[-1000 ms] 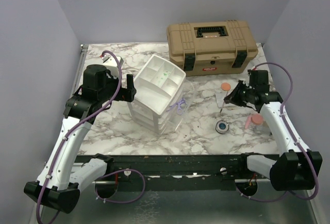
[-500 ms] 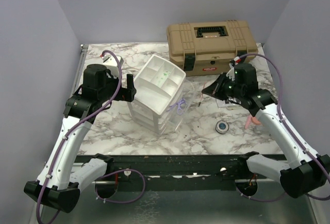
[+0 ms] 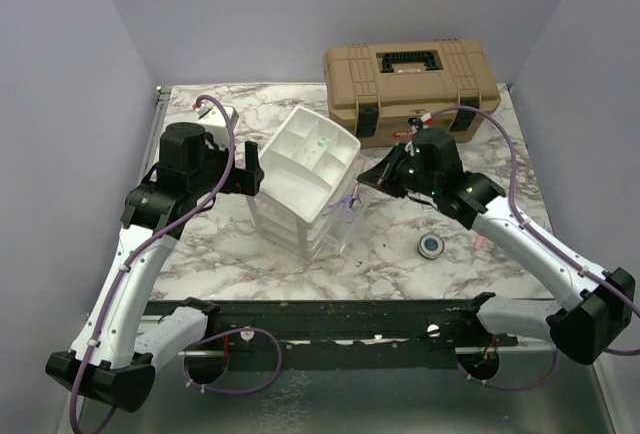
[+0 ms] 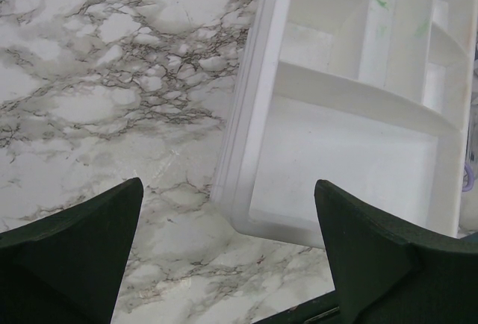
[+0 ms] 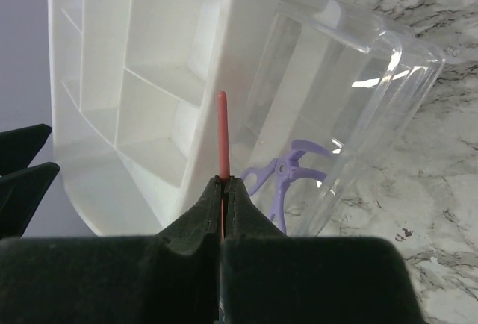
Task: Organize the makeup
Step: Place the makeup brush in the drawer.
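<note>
My right gripper is shut on a thin salmon-red pencil, whose tip points at the right edge of the white drawer unit's top tray. In the top view this gripper hangs just right of the unit, above its pulled-out clear drawer. A round blue-centred compact lies on the marble in front of the right arm. A pink sliver of a disc peeks out beside the forearm. My left gripper stands open at the unit's left side, over the unit's near corner with nothing between the fingers.
The tan toolbox stands shut at the back right. A purple plastic piece lies inside the clear drawer. Grey walls close in both sides.
My right arm has swung left from the right side of the table to the drawer unit, carrying the pencil. The left arm has not moved.
</note>
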Tool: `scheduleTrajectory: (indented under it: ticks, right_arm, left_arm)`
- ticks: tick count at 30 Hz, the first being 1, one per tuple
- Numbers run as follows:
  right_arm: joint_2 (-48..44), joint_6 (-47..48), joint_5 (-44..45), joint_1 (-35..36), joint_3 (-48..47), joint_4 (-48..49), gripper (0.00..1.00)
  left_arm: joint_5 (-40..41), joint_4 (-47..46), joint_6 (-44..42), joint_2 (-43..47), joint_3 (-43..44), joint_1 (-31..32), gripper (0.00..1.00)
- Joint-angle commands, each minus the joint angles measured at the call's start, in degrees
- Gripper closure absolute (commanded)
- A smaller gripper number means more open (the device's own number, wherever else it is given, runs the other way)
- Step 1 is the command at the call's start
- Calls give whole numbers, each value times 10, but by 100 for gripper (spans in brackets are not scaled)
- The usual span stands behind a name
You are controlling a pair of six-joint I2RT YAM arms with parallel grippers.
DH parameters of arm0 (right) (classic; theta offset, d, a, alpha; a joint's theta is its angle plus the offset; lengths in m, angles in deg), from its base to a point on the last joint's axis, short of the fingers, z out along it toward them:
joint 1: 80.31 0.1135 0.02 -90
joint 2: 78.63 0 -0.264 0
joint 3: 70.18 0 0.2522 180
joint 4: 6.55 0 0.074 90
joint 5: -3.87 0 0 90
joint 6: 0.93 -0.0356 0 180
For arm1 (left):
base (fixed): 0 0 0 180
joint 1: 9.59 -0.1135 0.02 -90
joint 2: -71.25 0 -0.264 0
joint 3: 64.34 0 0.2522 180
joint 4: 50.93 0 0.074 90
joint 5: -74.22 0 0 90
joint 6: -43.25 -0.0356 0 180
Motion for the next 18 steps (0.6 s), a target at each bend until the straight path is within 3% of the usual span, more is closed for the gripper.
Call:
scheduleTrajectory:
  ticks: [1,18]
  right_arm:
    - [24,-33,51,25,-7,16,99]
    - [58,-40,90,42,-27,-24,92]
  left_arm:
    - [0,9,1,5,13,4,1]
    - [9,13,-7,12,10,5,1]
